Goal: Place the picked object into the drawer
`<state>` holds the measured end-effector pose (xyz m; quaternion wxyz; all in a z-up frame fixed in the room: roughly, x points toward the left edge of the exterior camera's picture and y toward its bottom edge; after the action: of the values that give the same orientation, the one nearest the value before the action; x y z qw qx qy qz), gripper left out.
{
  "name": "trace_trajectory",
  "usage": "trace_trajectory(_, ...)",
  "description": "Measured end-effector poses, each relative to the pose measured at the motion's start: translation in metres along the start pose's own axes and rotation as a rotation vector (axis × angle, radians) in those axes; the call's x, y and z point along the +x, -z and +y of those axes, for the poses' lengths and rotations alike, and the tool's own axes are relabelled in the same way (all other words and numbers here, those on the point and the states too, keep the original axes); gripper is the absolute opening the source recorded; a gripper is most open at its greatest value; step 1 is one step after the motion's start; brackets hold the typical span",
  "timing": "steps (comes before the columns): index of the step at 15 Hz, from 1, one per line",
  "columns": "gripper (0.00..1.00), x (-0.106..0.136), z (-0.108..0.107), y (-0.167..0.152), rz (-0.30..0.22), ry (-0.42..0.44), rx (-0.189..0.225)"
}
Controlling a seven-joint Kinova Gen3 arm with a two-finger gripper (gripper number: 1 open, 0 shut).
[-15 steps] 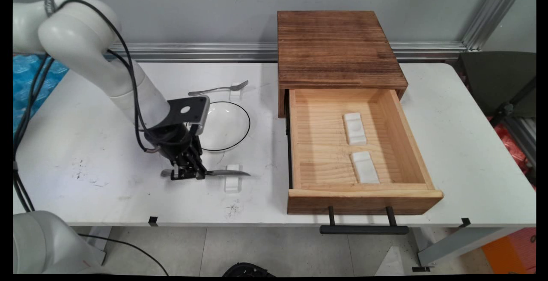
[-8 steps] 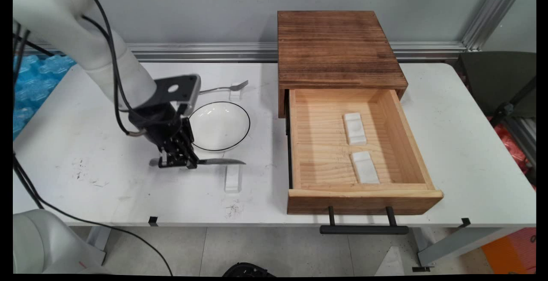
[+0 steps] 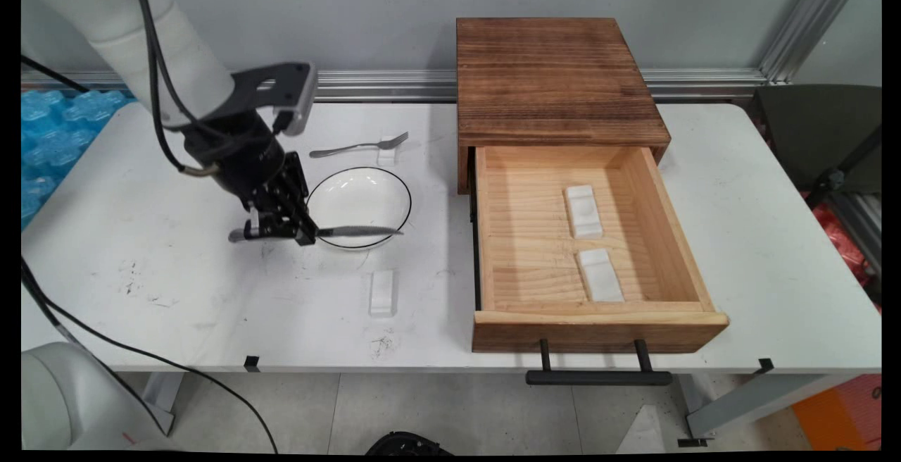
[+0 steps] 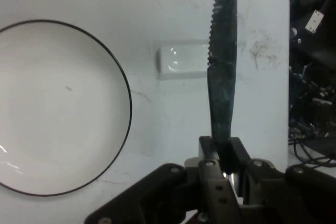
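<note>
Serrated grey metal knife [image 3: 355, 232] hangs level above the white table [image 3: 176, 279], clamped at its handle in the black end effector [image 3: 276, 226]; nearer lies a small white rest block [image 3: 383, 291], farther a black-rimmed white bowl [image 3: 360, 194].

plate [image 3: 359, 201]: white, thin black rim line
knife [image 3: 359, 232]: dark grey metal
rest [image 3: 382, 291]: white
drawer [image 3: 535, 251]: pale wood
cabinet [image 3: 552, 82]: dark brown grain
</note>
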<state>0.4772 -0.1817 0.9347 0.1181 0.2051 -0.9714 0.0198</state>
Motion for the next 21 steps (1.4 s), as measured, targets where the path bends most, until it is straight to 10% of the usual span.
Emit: trace_trajectory(21,0.00,0.150,-0.005,0.031,0.119,0.001,0.019)
